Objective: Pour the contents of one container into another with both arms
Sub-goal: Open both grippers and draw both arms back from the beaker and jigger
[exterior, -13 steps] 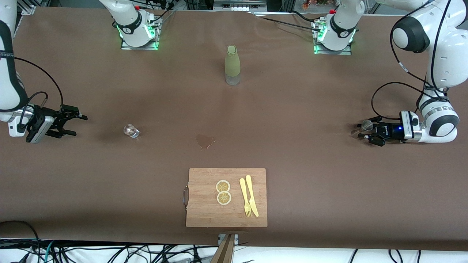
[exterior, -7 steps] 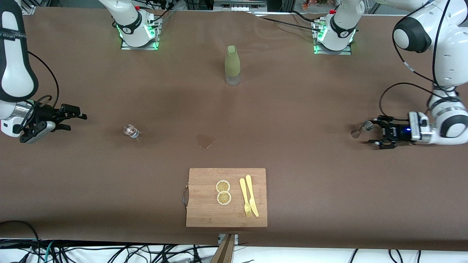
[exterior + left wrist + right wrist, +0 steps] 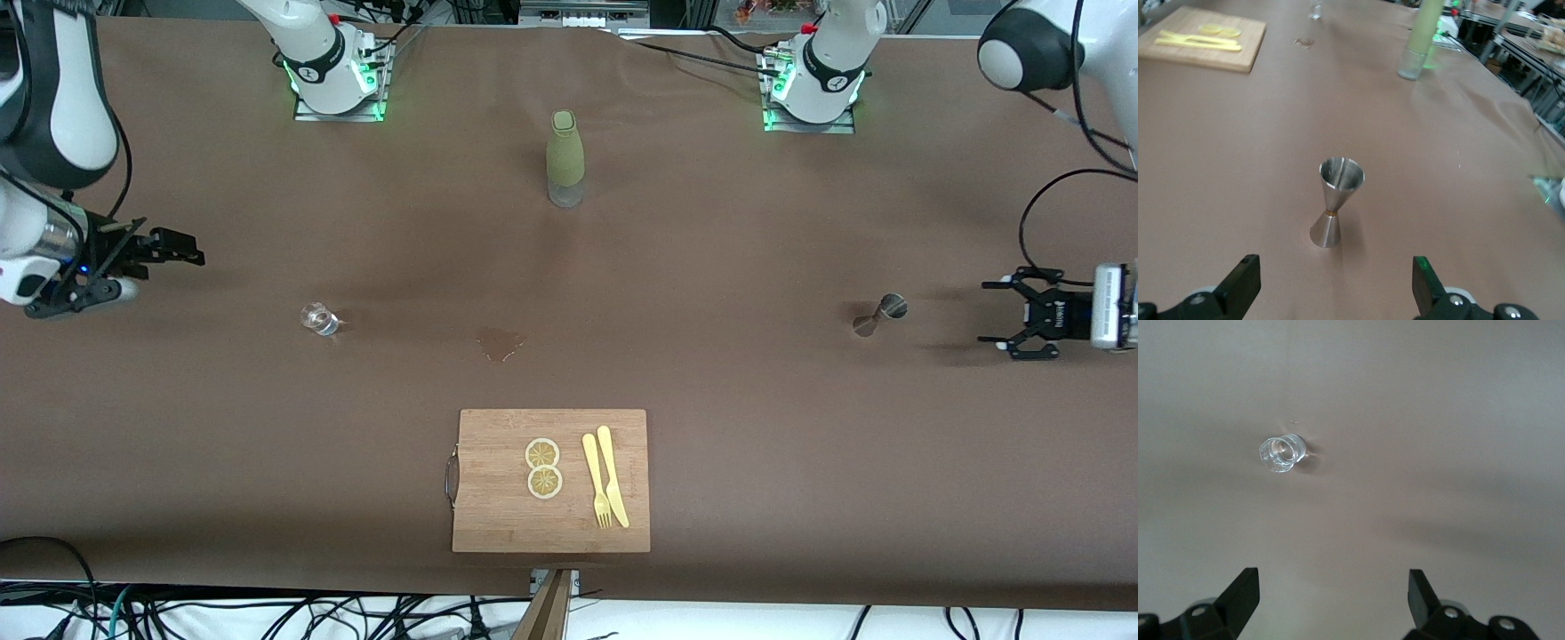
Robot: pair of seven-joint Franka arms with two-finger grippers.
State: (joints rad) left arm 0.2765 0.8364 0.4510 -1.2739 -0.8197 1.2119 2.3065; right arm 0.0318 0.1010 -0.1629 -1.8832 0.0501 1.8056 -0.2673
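Left gripper (image 3: pixel 997 312) well above the brown table (image 3: pixel 711 427) at the left arm's end, black fingers (image 3: pixel 1245 281) spread wide, nothing between them. Just in front of those open jaws, apart from them: small shiny steel jigger (image 3: pixel 880 314), hourglass-shaped, upright on its lower cone, upper cone open to the ceiling (image 3: pixel 1336 208). Upright, probably so that it can take a pour and keep it.

Right gripper (image 3: pixel 169 256) over the table at the right arm's end, likewise gaping and empty. Well apart from it, toward the jigger: tiny clear drinking glass (image 3: pixel 319 318) with a thick base, on the table; seen almost mouth-on from the right wrist (image 3: pixel 1281 452), so upright or tipped cannot be told. Between glass and jigger, a small dark wet patch (image 3: pixel 499 343) on the table cover, much closer to the glass.

Farther from the front camera than the jigger and between the two bases: tall olive-green sleeved bottle (image 3: pixel 564 158), upright, untouched. Nearer to that camera than the jigger: bamboo cutting board (image 3: pixel 498 498) carrying two lemon slices (image 3: pixel 543 468) and a yellow plastic knife and fork (image 3: pixel 605 476).

Both containers free on the table, each facing an open gripper of its own; judged from that, either nothing yet lifted or everything already set down.
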